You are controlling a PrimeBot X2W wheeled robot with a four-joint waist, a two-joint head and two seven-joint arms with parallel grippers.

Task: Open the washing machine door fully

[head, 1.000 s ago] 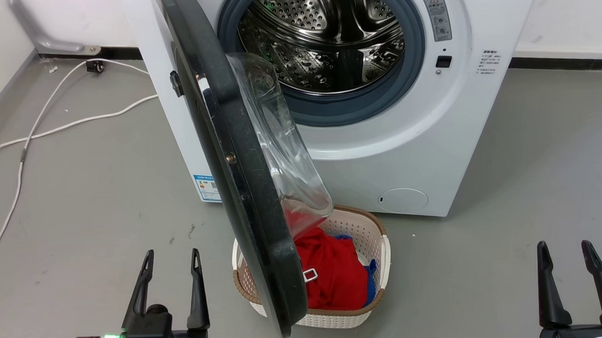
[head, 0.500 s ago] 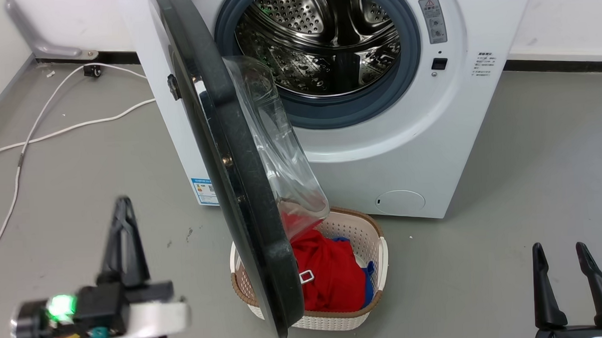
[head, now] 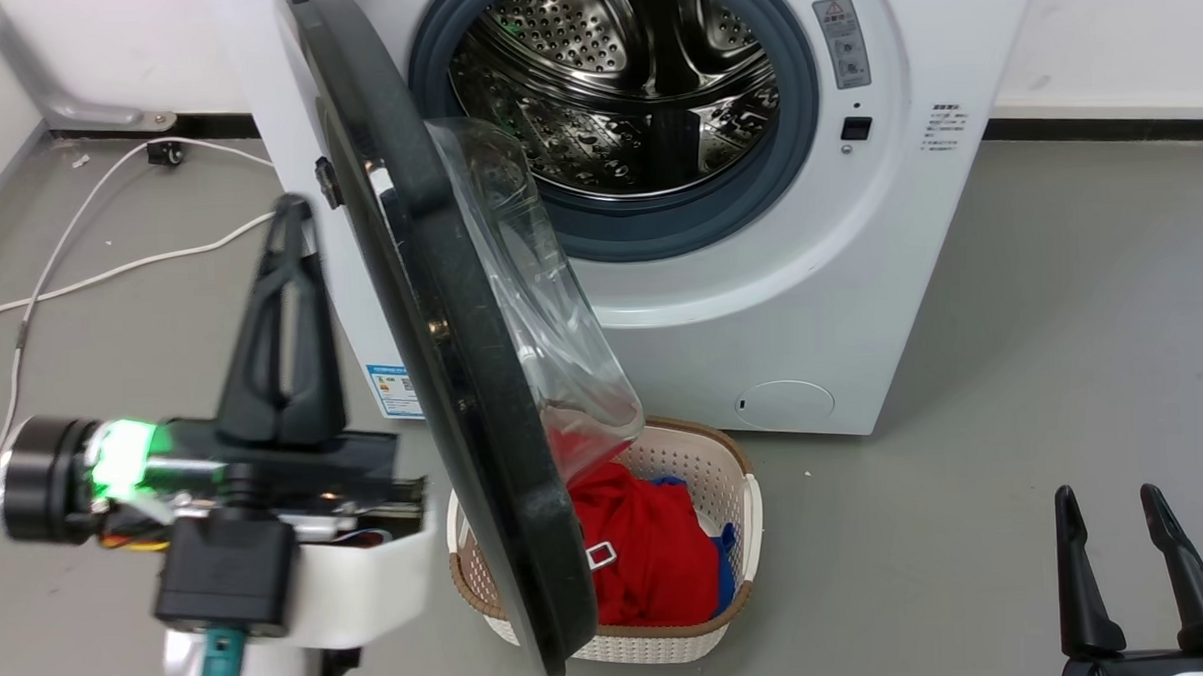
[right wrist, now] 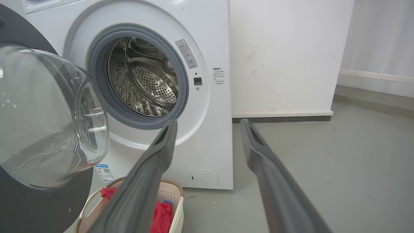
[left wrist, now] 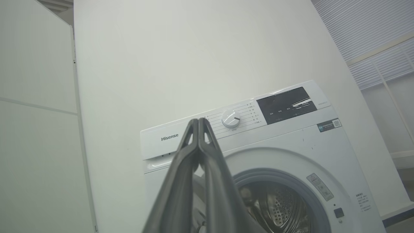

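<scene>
The washing machine door [head: 431, 314] is hanging partly open, sticking out from the left side of the big white washing machine [head: 761, 322] toward the head camera. Its clear glass bowl [head: 531, 310] is facing the shiny steel drum [head: 633, 87]. Its bottom edge is hanging over a cream basket [head: 701, 463] that is sitting on the grey floor [head: 1061, 312] just in front of the machine. Red clothes [head: 639, 547] are lying in the basket. The left gripper [head: 292, 214] is reaching up on the outer side of the door, near its black rim, with its two fingers pressed tight together and holding nothing. I cannot tell if it is touching the door. The right gripper [head: 1107, 495] is sitting low on the right, well away from the door, with its fingers spread apart and nothing between them. A white cable [head: 109, 265] is lying on the floor at the left.
</scene>
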